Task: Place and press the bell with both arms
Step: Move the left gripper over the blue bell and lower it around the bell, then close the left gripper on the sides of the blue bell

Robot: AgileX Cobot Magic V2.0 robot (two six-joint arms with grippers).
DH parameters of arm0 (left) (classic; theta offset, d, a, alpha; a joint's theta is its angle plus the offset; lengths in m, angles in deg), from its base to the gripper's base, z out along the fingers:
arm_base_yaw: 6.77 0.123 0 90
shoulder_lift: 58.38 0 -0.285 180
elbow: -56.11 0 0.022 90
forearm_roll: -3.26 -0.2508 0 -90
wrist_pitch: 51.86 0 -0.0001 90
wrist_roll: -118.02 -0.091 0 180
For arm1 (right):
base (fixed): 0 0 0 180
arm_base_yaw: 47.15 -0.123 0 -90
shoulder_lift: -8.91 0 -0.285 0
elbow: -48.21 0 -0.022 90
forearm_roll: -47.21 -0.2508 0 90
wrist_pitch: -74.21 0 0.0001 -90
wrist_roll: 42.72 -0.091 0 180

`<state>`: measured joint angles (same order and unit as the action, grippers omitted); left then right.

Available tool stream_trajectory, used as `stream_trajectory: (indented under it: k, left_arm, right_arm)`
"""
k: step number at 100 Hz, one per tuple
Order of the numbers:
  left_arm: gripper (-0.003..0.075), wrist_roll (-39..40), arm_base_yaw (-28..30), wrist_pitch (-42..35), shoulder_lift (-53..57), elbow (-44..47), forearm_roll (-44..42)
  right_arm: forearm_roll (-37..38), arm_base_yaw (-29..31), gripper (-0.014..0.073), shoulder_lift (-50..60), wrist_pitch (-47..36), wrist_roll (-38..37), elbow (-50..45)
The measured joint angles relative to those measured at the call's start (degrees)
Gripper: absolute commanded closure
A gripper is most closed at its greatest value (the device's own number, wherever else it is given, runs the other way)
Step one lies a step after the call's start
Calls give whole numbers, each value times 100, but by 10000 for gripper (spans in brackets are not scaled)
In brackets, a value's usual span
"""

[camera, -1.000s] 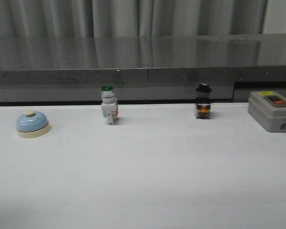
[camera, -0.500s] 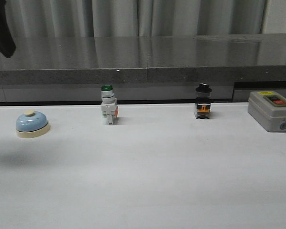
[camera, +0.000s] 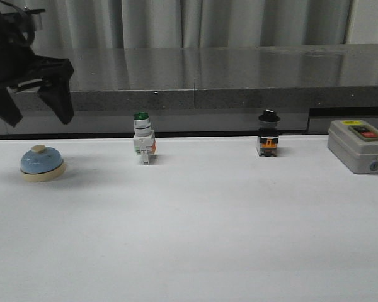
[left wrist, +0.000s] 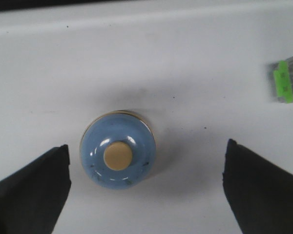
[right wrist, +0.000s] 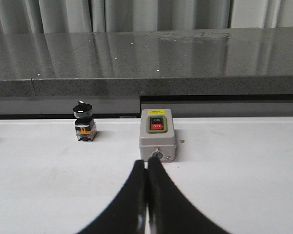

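bell (left wrist: 117,155) below left gripper (camera: 36,117) – between spread fingers

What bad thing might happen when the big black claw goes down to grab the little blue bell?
The open left gripper hangs above the small light-blue dome bell, which sits nearer one finger. That finger may nudge it sideways first. The smooth dome might also slip from the fingers. The right gripper, shut, faces the grey button box, far off.

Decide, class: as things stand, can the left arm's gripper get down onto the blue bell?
Probably yes. The left gripper hangs open above the bell, whose dome sits between the spread fingers, nearer one than the other. Nothing lies between them on the white table.
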<state>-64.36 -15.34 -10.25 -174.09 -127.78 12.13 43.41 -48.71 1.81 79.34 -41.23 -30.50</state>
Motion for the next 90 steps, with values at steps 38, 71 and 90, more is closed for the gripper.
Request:
stream_trajectory:
  k: [38,71,90]
  left_arm:
    - [134,-8,0,-118,-462,-53,-314]
    - [135,-8,0,-234,-900,-53,-326]
    - [150,-8,0,-331,-934,-53,-326]
  right_arm:
    - [0,0,663,0,0,0,0]
    - [0,0,663,0,0,0,0]
    - [0,0,663,0,0,0,0]
